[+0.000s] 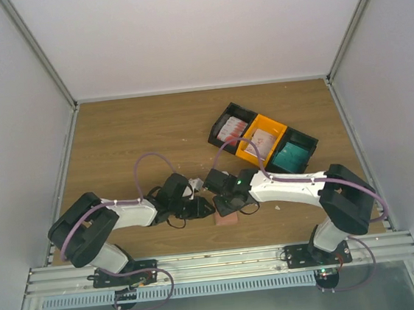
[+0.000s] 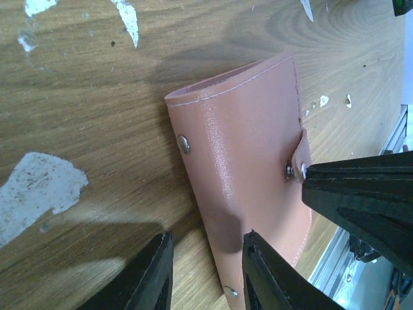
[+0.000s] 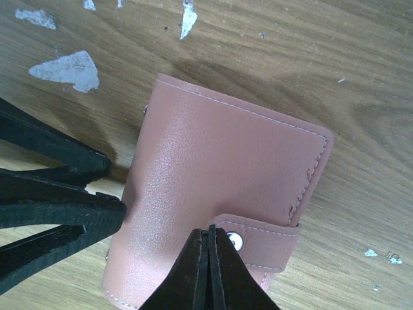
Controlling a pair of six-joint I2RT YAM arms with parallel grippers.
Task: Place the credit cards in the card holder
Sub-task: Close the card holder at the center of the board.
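At the near edge of the counter (image 1: 131, 133) the two arms bend inward, and their hands meet over the card holder (image 1: 226, 218), which lies shut and flat on the wood just in front of the bases, about midway between them.

The left hand (image 2: 208, 237) has its fingers apart. One finger (image 2: 158, 274) is over bare wood and the other (image 2: 261, 274) is over the salmon cover, so the holder's long edge sits in the gap between them. Nothing is clamped.

The right hand (image 3: 208, 231) has its fingers pressed together into a single point, and that point pinches the strap's tip by the snap (image 3: 236, 241). It holds the strap up off the cover.

White flecks (image 3: 68, 70) mark the wood around the holder.

Farther back and to the right, well apart from the hands, three bins stand joined in a slanted row. The credit cards are in them: red-and-white ones (image 1: 230, 130) in the far black bin (image 1: 240, 108), pale ones (image 1: 263, 142) in the orange bin (image 1: 246, 153), and teal ones (image 1: 290, 158) in the nearer black bin (image 1: 306, 136).
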